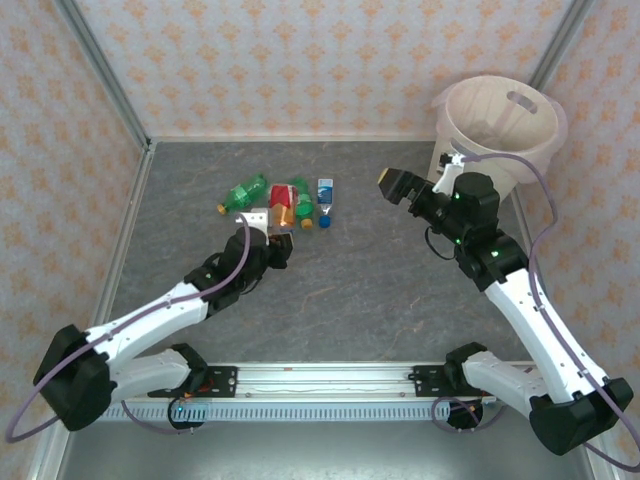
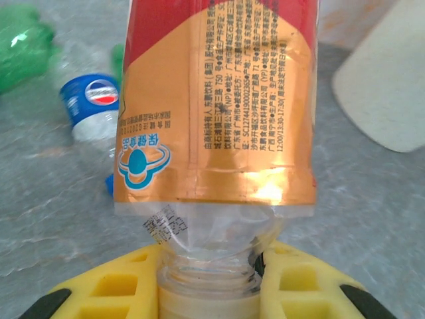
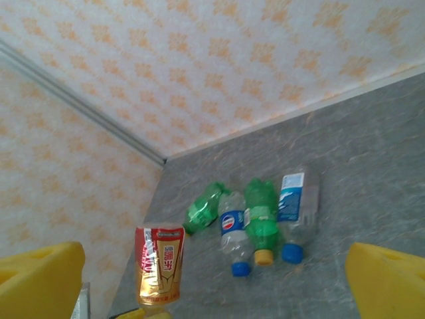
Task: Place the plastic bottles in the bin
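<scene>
My left gripper (image 1: 277, 234) (image 2: 209, 287) is shut on the neck of a crushed clear bottle with a red and gold label (image 1: 281, 206) (image 2: 216, 100) (image 3: 159, 264), held above the table. Four more bottles lie side by side on the floor behind it: a green one (image 1: 245, 192) (image 3: 206, 206), a Pepsi-labelled one with a blue cap (image 2: 93, 106) (image 3: 234, 229), a green one with a yellow cap (image 1: 303, 203) (image 3: 262, 216), and a clear one with a blue label (image 1: 325, 190) (image 3: 295, 206). My right gripper (image 1: 395, 185) (image 3: 212, 282) hangs open and empty beside the cream bin (image 1: 500, 120).
The grey floor (image 1: 360, 290) is walled by patterned panels on three sides, with a metal rail along the near edge. The bin stands in the far right corner. A pale cream shape (image 2: 385, 86) sits at the right of the left wrist view.
</scene>
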Tool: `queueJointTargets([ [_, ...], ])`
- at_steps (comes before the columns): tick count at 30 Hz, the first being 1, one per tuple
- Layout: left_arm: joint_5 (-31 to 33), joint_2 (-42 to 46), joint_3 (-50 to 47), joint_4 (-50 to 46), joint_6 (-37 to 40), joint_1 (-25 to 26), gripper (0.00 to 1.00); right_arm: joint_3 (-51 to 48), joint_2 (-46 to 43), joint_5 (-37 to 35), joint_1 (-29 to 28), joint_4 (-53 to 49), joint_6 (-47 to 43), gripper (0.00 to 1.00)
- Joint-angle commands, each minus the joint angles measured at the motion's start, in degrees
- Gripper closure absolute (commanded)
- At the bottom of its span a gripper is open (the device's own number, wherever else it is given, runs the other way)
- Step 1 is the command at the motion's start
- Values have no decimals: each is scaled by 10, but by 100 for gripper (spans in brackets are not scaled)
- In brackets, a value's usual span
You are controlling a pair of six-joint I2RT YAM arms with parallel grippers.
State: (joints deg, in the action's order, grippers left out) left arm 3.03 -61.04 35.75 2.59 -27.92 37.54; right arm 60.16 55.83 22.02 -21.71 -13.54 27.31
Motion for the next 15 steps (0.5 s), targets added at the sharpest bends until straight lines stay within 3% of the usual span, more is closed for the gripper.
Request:
queueJointTargets([
  [1, 8, 36, -16, 47, 56, 31, 76, -12, -2, 83, -2, 38, 19, 5],
  [4, 14, 54, -20, 58, 77, 64, 76, -20, 3, 114, -11, 50, 29, 9],
  [15, 36, 60, -20, 101, 120, 166, 76, 15, 80, 82, -142, 28, 4, 10],
])
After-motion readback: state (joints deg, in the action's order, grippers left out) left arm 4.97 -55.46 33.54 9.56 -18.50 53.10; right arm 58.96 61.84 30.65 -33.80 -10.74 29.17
